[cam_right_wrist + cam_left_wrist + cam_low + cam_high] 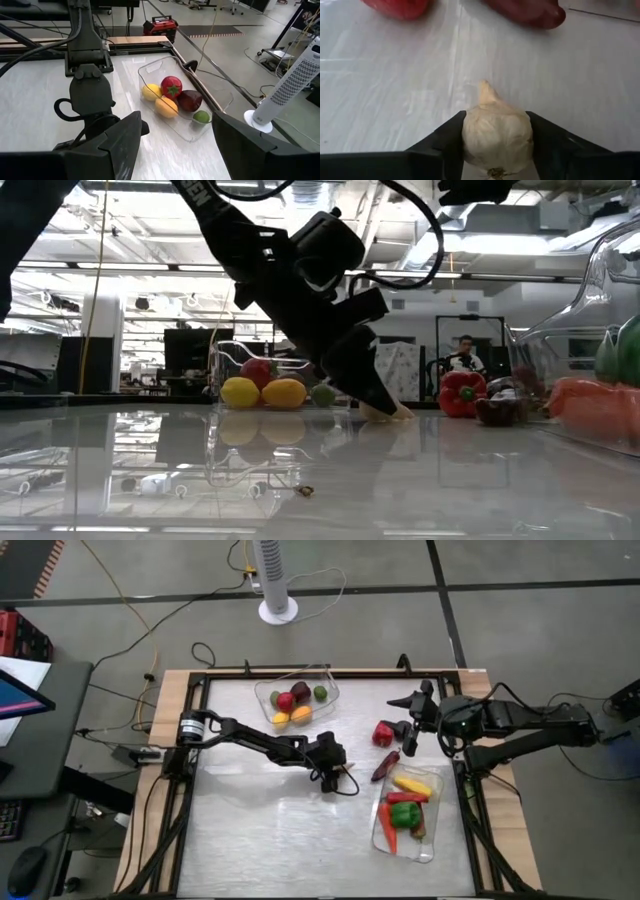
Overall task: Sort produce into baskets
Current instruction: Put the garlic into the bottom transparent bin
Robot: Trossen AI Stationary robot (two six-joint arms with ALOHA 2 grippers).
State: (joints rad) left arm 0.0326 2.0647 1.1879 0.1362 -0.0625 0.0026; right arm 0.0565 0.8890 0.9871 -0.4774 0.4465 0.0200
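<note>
A white garlic bulb [495,135] lies on the table near its middle, with my left gripper [338,778] shut on it. Beyond it lie a red pepper [383,733] and a dark red piece [385,765], each loose on the table. A clear basket at the far side [262,692] holds red, purple, green, yellow and orange produce. A second clear basket at the near right [436,840] holds yellow, green, orange and red pieces. My right gripper [404,718] hangs open above the table's far right, holding nothing. My left gripper pinches the garlic bulb by its two round sides [468,136] between its two fingers. The fingers slant down at it from the table's left side. The bulb rests on the table [386,413], its pointed tip turned away from the gripper.
A white tower fan [276,580] and cables stand beyond the table's far edge. Dark rails frame the table top. Bare table surface lies to the left and near side of the garlic.
</note>
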